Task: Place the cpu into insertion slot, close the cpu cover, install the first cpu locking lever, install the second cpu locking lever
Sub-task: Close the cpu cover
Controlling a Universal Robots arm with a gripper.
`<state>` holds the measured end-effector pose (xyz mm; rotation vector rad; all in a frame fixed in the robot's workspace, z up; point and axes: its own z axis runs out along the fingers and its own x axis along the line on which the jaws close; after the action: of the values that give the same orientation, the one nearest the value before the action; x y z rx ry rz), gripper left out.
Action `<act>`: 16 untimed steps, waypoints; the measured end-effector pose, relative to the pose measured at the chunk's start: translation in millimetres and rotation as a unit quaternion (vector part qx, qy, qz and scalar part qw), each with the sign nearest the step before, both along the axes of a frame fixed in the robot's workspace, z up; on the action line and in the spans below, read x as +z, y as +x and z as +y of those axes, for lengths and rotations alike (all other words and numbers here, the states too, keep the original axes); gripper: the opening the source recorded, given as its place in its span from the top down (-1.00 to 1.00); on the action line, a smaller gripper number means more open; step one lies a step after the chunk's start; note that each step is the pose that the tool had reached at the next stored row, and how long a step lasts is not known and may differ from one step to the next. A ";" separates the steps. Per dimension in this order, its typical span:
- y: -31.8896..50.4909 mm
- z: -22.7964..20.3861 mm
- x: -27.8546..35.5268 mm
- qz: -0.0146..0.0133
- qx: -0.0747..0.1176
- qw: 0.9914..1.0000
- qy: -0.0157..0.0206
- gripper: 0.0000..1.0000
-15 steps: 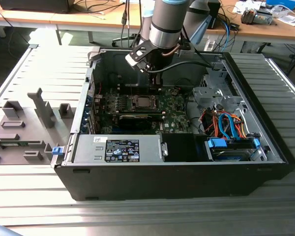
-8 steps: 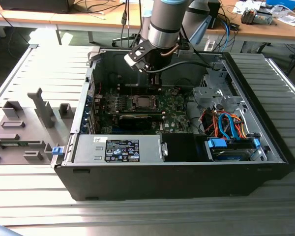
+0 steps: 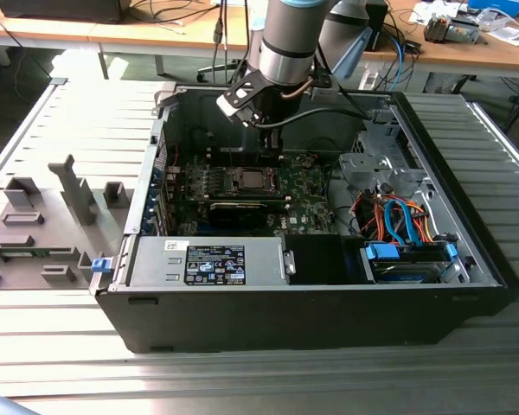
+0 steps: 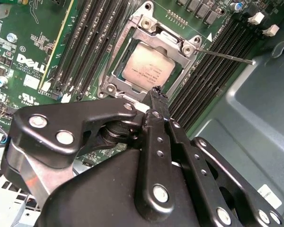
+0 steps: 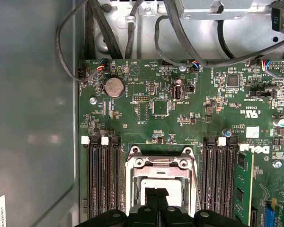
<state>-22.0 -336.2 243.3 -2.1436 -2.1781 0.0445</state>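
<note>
Cpu (image 4: 149, 66): seated flat in the slot (image 4: 109, 89), with its silver top showing through the cover's opening.
Cover (image 4: 166, 38): I see it lying down over the chip's edges, framing it on all sides.
Gripper (image 4: 156, 94): jaws are pressed together with nothing visible between them. The tip hangs at the slot's near edge, just short of the cpu.
Lever (image 4: 225, 56): a thin rod leaving the cover's right corner, its long axis running out across the memory slots (image 4: 203, 80). I judge it unlatched.
Other lever: I cannot make it out.
Key relation: from my fingertips the cpu lies straight ahead, and the lever lies ahead to the right, off the slot's right corner.
Exterior view: the arm (image 3: 287, 43) reaches down into the case (image 3: 329, 303), with the gripper just above the slot.
Progress: I judge the chip placed and the cover closed.
</note>
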 end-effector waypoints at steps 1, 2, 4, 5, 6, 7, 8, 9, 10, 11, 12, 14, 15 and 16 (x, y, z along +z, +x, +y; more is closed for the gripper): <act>-0.2 0.0 0.0 0.000 0.000 1.000 0.000 0.79; -0.6 0.0 0.0 0.000 0.000 1.000 0.000 0.79; -1.2 0.0 0.0 0.000 0.000 1.000 0.000 0.79; -1.5 0.0 0.0 0.000 0.000 1.000 0.000 0.79; -1.7 0.0 0.0 0.000 0.000 1.000 0.000 0.79; -2.6 0.0 0.0 0.000 0.000 1.000 0.000 0.79; -3.5 0.0 0.0 0.000 0.000 1.000 0.000 0.79; -4.2 0.0 0.0 0.000 0.000 1.000 0.000 0.79; -4.7 0.0 0.0 0.000 0.000 1.000 0.000 0.79; -5.2 0.0 0.0 0.000 0.000 1.000 0.000 0.79; -5.6 0.0 0.0 0.000 0.000 1.000 0.000 0.79; -5.7 0.0 0.0 0.000 0.000 1.000 0.000 0.79; -5.7 0.0 0.0 0.000 0.000 1.000 0.000 0.79; -5.8 0.0 0.0 0.000 0.000 1.000 0.000 0.79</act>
<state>-27.8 -336.2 243.4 -2.1436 -2.1781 0.0446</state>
